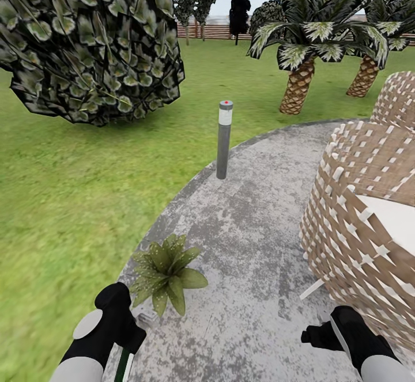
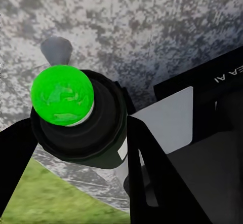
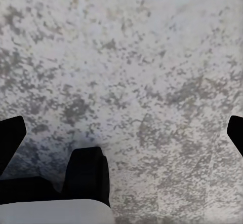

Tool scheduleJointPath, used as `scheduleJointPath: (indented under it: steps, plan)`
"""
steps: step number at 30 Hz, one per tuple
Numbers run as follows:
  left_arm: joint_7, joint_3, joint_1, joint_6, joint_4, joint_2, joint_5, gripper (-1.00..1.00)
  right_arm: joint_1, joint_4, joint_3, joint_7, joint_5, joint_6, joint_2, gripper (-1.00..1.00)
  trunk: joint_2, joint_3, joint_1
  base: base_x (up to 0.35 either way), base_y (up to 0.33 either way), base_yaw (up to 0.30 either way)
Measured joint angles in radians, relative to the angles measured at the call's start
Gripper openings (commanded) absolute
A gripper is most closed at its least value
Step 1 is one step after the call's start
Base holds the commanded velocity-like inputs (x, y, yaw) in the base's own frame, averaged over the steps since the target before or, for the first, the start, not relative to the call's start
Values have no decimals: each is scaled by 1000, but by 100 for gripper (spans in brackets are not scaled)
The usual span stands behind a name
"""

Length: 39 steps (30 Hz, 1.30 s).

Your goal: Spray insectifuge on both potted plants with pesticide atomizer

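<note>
One low green-leaved rosette plant (image 1: 166,275) sits just ahead of left fingers (image 2: 76,148) clamped on slim dark-green atomizer bottle (image 2: 76,117); right fingers (image 3: 121,133) spread, empty.

patio (image 1: 242,244): rough, mottled grey stone, matt
chair (image 1: 357,220): woven tan wicker with a smooth white cushion
bollard (image 1: 223,140): smooth grey metal, dull
pesticide atomizer (image 2: 81,117): dark glossy plastic, bright green shiny cap
lawn (image 1: 69,197): soft matt grass

My black fingers (image 2: 147,178) clamp the slim dark green atomizer bottle (image 2: 81,122), its bright green round cap (image 2: 62,95) facing the camera. Below it lies grey mottled paving (image 2: 152,26), with a strip of green grass (image 2: 45,198) at its edge.
</note>
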Motion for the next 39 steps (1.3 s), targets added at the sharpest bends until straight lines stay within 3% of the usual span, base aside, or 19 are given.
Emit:
scheduleJointPath:
  steps: [5, 11, 12, 19, 28, 35, 39]
  plan:
    - [0, -14, -8, 1, 0, -2, 0, -100, 0, 0, 0, 0, -1, 0, 0, 100, 0, 0, 0, 0, 0, 0]
    - [-2, -149, -72, 2, 0, -17, 5, -100, 0, 0, 0, 0, -1, 0, 0, 100, 0, 0, 0, 0, 0, 0]
    - [-3, -156, -85, 1, -1, -21, 5, -100, 0, 0, -1, 0, -1, 0, 0, 100, 0, 0, 0, 0, 0, 0]
    - [-7, -164, -191, 0, 0, -36, 6, -100, 0, 0, -1, 0, -1, 0, 0, 100, 0, 0, 0, 0, 0, -5]
    - [-8, -164, -231, 1, 0, -36, 6, -100, 0, 2, 0, 0, -1, 0, 0, 100, 0, 6, 0, 0, 0, -181]
    - [-8, -160, -231, 1, 0, -37, 8, -100, 0, 3, 0, 0, -1, 0, 0, 100, 0, 8, 0, 0, 0, -35]
    - [-7, -155, -167, 2, 0, -37, 17, -100, 0, 3, 0, 0, -1, 0, 0, 100, 0, 8, 0, 0, 0, -13]
